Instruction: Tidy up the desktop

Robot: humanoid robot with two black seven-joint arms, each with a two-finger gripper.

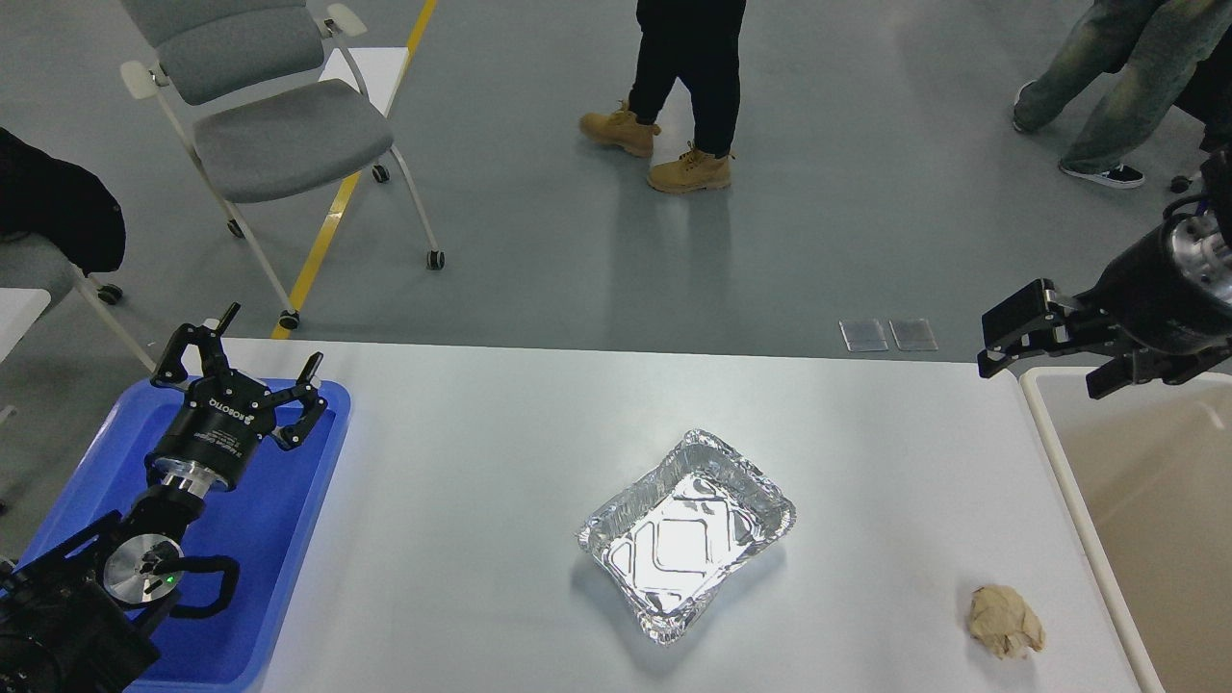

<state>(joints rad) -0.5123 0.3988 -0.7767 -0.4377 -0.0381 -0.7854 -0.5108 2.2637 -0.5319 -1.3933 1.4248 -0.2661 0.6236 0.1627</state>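
The wide white rectangular desktop (462,500) fills the lower half of my head view, running from the blue plastic tray (289,577) at nine o'clock to the beige open bin (1136,500) at three o'clock. Two loose things sit on it.

Near the middle lies a crinkled silver foil baking tray (685,535), empty and open side up. Its long axis runs on a diagonal, from about one o'clock down to seven o'clock, so one short end points toward the far right and the other toward me and left. It lies well apart from both arms, at roughly four o'clock from my left gripper (248,371) and seven o'clock from my right gripper (1020,342).

Smaller, near the front edge at five o'clock, is a crumpled tan paper wad (1006,622), roundish, with no real axis. It is just beside the bin's wall, below my right gripper, at about six o'clock from it. I judge the right arm the nearer one for it.

My left gripper hangs over the blue tray's far end, fingers spread wide and holding nothing. My right gripper hovers by the bin's far corner, its fingers parted and empty.
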